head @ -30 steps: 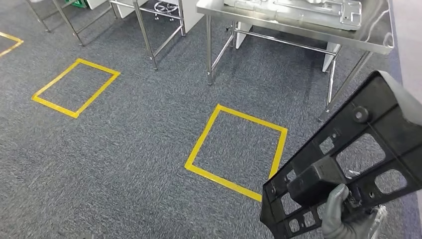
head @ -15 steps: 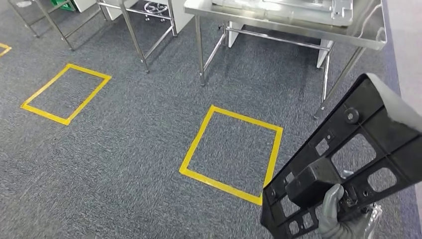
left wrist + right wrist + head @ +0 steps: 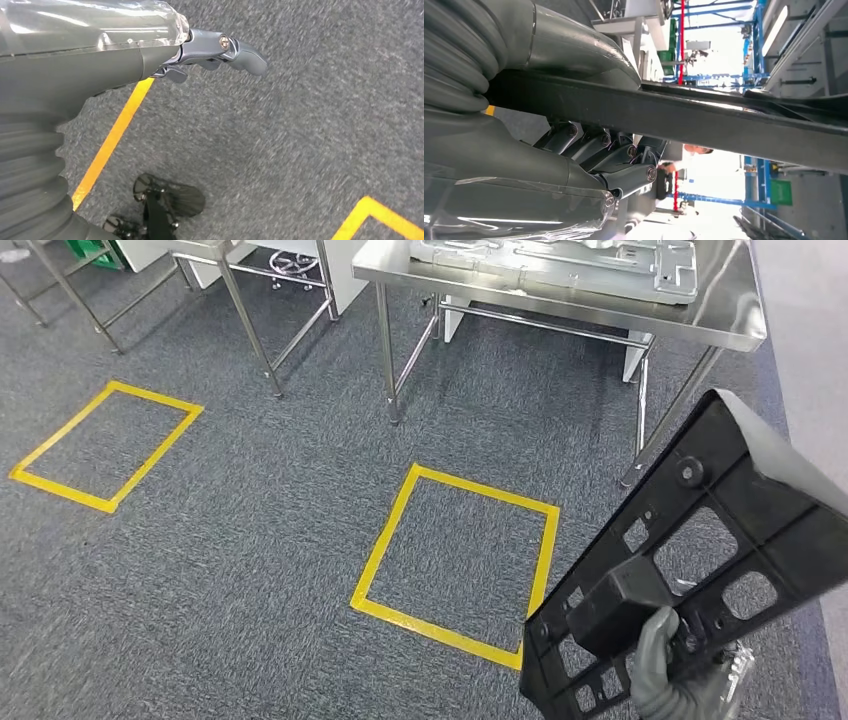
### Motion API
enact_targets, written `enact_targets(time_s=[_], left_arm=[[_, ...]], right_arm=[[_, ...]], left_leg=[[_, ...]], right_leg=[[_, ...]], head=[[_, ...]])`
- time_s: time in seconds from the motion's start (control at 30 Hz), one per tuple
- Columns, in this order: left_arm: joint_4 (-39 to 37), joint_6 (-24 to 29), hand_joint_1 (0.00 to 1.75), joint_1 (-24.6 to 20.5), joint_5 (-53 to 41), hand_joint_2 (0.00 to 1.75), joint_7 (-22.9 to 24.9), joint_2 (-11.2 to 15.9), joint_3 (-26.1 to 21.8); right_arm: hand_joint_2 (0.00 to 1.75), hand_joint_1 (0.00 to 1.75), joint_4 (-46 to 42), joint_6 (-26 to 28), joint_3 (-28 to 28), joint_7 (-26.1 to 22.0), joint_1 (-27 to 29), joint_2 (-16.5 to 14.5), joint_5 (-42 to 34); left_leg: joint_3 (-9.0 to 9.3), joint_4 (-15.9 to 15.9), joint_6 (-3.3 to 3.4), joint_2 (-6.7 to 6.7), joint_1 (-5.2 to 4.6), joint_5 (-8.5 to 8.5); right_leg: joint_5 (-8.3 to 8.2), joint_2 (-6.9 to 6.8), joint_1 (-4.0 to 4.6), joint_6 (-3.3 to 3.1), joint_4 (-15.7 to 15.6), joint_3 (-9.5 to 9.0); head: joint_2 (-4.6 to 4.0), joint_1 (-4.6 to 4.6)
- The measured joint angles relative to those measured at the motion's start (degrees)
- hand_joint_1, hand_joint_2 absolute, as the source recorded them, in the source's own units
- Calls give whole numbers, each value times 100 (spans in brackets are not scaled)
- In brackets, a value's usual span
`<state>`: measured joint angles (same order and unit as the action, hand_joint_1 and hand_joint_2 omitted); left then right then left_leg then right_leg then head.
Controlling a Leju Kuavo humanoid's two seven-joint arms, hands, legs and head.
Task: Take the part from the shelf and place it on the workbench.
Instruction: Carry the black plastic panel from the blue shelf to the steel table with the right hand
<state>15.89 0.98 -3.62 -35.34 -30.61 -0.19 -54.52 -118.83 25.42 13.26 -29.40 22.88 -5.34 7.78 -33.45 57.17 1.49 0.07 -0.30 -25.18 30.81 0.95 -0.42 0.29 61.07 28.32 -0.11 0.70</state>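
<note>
Grey carpet (image 3: 250, 540) covers the floor, head view. Far left: a yellow tape square (image 3: 105, 445), with thin metal legs of a rack (image 3: 250, 335) behind it. Centre: a second tape square (image 3: 455, 560), lying in front of a steel counter (image 3: 735, 325). The counter top carries a pale metal plate (image 3: 560, 262) with cut-outs; the frame crops its far edge.

Right: the part (image 3: 700, 540), a black plastic panel with several openings, is held up off the floor, tilted, well apart from the counter. The right hand (image 3: 665, 675) grips its lower end, thumb wrapped over a raised black block on the panel. Right wrist view agrees: dark fingers (image 3: 614, 155) curl under the panel's edge, thumb on the other side.

The left hand (image 3: 220, 50) hangs over the carpet near a yellow tape line; fingers look loosely extended, nothing in them.

Step, as judged: carry phase, part off the shelf and not yet placed. Next move calls for closing on the counter, probably stopping at the centre square, then raising the panel over the rim and setting it on a bare patch beside the plate.

Unclear: the panel's lower corner and most of the right hand are cut off at the frame edge. Left-hand fingers are partly hidden by the wrist cover. The shelf cannot be identified.
</note>
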Motion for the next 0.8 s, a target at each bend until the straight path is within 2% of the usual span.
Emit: enact_targets(time_s=[0.07,0.13,0.17,0.2,0.23,0.27,0.3,0.33,0.37,0.47,0.5,0.57,0.63,0.67,0.7,0.73,0.77,0.8], left_arm=[[0,0,0,-7,-5,175,0,-2,-6],[0,0,0,-6,-10,175,1,-4,-13],[-1,0,0,-1,-11,175,2,-6,-15],[-1,0,0,3,-12,175,2,-8,-19],[-2,0,0,6,-13,175,3,-10,-21],[-2,0,0,7,-14,175,3,-12,-24],[-3,-1,0,4,-18,175,4,-13,-29],[-3,-2,0,-4,-24,175,7,-14,-34],[-4,-5,0,-10,-36,175,10,-12,-38],[-5,-27,0,-31,-65,175,16,-8,-44],[-5,-40,0,-39,-67,175,16,-9,-45],[-7,-58,0,-48,-70,175,16,-9,-46],[-7,-62,0,-35,-69,175,16,-7,-50],[-7,-63,0,-21,-70,175,16,-5,-51],[-7,-65,0,-5,-72,175,16,-5,-52],[-8,-66,0,7,-74,175,16,-5,-52],[-8,-67,0,17,-76,175,16,-3,-52],[-9,-67,0,28,-77,175,16,7,-54]], right_arm=[[175,175,11,21,5,10,-18,1,3],[175,175,30,28,5,17,-21,1,5],[175,175,41,29,4,20,-19,1,5],[175,175,50,29,4,22,-19,1,5],[175,175,56,29,4,24,-19,1,5],[175,175,58,30,4,24,-19,1,7],[175,175,65,38,4,26,-20,1,15],[175,175,73,49,4,34,-22,3,32],[175,175,80,67,3,47,-23,4,56],[175,175,86,132,-8,96,-36,8,125],[175,175,84,146,-17,105,-45,9,141],[175,175,82,154,-35,116,-58,11,164],[175,175,82,155,-50,125,-64,11,173],[175,175,82,155,-60,129,-64,11,174],[175,175,82,155,-69,132,-64,11,175],[175,175,82,155,-78,134,-64,11,175],[175,175,82,155,-85,135,-65,11,175],[175,175,82,158,-90,136,-68,11,175]], left_leg=[[138,-45,29,-5,18,-54],[235,-48,34,-5,22,-156],[299,-48,29,-6,26,-214],[378,-48,16,-8,31,-277],[468,-48,-1,-10,38,-345],[555,-48,-22,-10,44,-419],[646,-35,-51,-9,43,-494],[700,-30,-86,-7,39,-564],[738,-33,-124,-2,33,-625],[786,88,-215,7,34,-656],[713,286,-236,6,40,-626],[314,943,-284,4,54,-679],[-197,1579,-319,4,57,-976],[-386,1712,-320,4,57,-1133],[-501,1688,-309,4,55,-1203],[-543,1502,-283,4,52,-1127],[-526,1195,-243,3,40,-885],[-498,855,-190,-3,18,-507]], right_leg=[[142,-35,-18,50,563,320],[447,-42,-35,86,1140,792],[542,-48,-42,102,1247,952],[530,-55,-47,111,1188,1030],[372,-65,-52,118,957,1020],[89,-79,-57,122,621,962],[-184,-98,-52,109,311,907],[-383,-114,-41,76,82,862],[-500,-121,-30,32,-34,839],[-460,-97,-20,-109,-89,737],[-427,-93,-26,-147,-117,672],[-349,-91,-35,-200,-159,533],[-240,-76,-34,-218,-169,408],[-175,-63,-32,-218,-169,332],[-106,-51,-30,-216,-170,245],[-34,-42,-26,-213,-171,146],[39,-37,-21,-208,-175,49],[110,-34,-14,-198,-174,-37]], head=[[0,10],[0,13],[0,12],[0,14],[0,14],[0,15],[-1,12],[-1,7],[-1,0],[0,-19],[0,-29],[0,-48],[0,-59],[0,-60],[0,-60],[0,-60],[0,-60],[-1,-55]])
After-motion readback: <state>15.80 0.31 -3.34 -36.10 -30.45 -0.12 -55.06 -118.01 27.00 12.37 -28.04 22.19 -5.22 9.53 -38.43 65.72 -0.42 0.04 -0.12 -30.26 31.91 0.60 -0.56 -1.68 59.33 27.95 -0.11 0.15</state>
